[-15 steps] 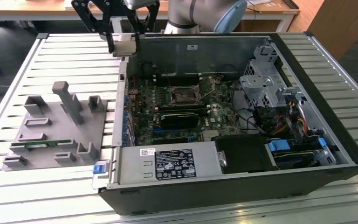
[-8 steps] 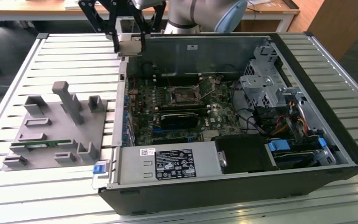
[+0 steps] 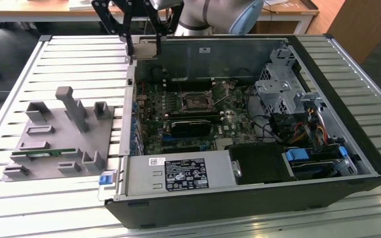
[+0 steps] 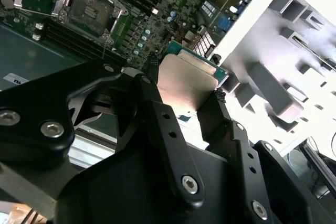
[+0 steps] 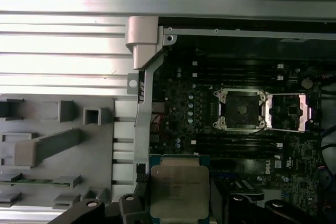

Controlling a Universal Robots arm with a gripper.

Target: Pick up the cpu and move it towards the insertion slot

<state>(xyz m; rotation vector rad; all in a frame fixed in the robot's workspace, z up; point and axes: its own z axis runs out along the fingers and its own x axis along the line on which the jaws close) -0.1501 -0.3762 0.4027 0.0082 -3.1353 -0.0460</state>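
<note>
My gripper is shut on the cpu, a flat square chip with a silvery top, and holds it in the air above the open computer case's far corner at the exterior view's left. In both wrist views the chip sits clamped by its edges between two black fingers. The insertion slot is a square black socket with a shiny metal frame in the middle of the motherboard. Its lid is swung open beside it. The chip hangs apart from the socket, off to one side over the board's edge.
The open case lies on a slatted metal table, with a power supply, drive cage and cables inside. A grey holder block with upright posts stands at the exterior view's left and carries a green memory stick.
</note>
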